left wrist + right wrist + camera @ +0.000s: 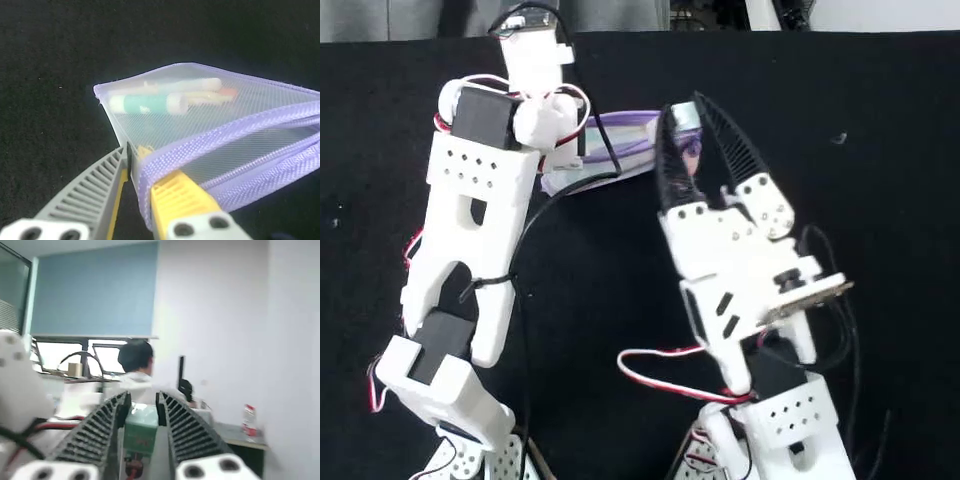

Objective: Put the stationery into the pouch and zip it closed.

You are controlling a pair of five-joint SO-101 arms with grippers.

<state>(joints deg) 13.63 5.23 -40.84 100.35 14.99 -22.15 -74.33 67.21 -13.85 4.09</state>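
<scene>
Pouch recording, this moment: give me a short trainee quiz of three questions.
1. True or false: the left gripper is clamped on an edge of the pouch.
2. What does the right gripper hold? A) nothing B) a green and white item C) a pair of scissors
3. Short answer: is the pouch's zipper open or closed?
Key: 1 true; 2 B; 3 open.
</scene>
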